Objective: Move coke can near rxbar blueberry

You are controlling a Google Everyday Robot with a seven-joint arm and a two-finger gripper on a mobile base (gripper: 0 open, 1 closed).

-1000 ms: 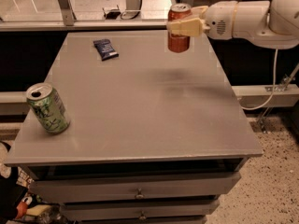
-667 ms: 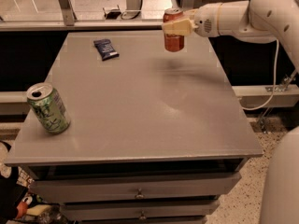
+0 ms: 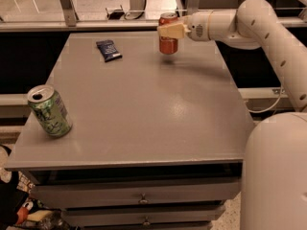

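The coke can [image 3: 168,43], red with a silver top, hangs upright just above the far part of the grey table [image 3: 144,109]. My gripper [image 3: 169,31] is shut on the can's upper half, with the white arm reaching in from the right. The rxbar blueberry [image 3: 109,50], a small flat dark blue wrapper, lies on the table at the far left, well to the left of the can.
A green-and-white patterned can [image 3: 50,111] stands upright near the table's front left edge. Drawers [image 3: 141,198] sit under the tabletop. A rail and glass partition [image 3: 67,6] run behind the table. My white arm is at the right.
My gripper has carried the coke can to the left and a little farther back, closer to the blue wrapper. The green can and the wrapper have not moved.
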